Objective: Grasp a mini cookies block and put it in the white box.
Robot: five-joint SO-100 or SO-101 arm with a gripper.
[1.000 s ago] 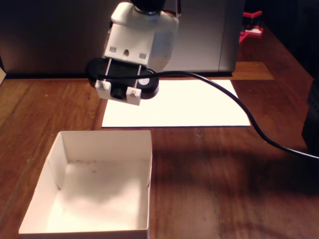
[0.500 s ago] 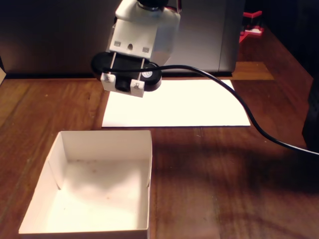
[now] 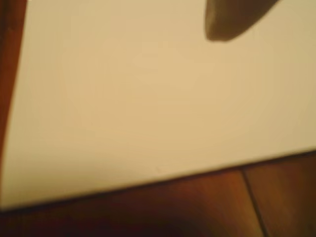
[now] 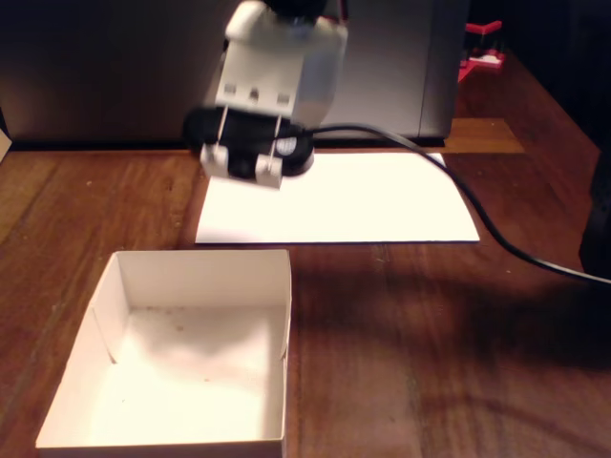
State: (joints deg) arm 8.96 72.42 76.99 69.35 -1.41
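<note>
- Arm's wrist block (image 4: 277,72) hangs over the back-left corner of the white paper sheet (image 4: 363,205), with the camera mount and black cable (image 4: 496,234) trailing off to the right in the fixed view.
- The gripper itself isn't something I can make out in the fixed view. The wrist view only shows a blurry dark tip (image 3: 232,19) poking in at the top edge, probably one finger. So whether it's released or clenched on anything, can't tell.
- No mini cookies block anywhere I can spot. Wrist view is just bare paper and a strip of the wooden surface (image 3: 197,207) below it, and in the fixed view the visible part of the sheet looks bare too. Could be hidden under the arm, honestly no idea.
- The white box (image 4: 191,267) sits at the front-left of the surface, just in front of the sheet and apart from the arm. The floor has a few tiny specks or crumbs, but nothing I'd call a whole cookie.
- My read: this is the reach/search part, arm over the paper and not over the box.
- Next move would need a cookie located first, then the gripper lowered with the jaws straddling it. It's a thin flat thing, so a shallow, well-centred pinch right down at paper level.
</note>
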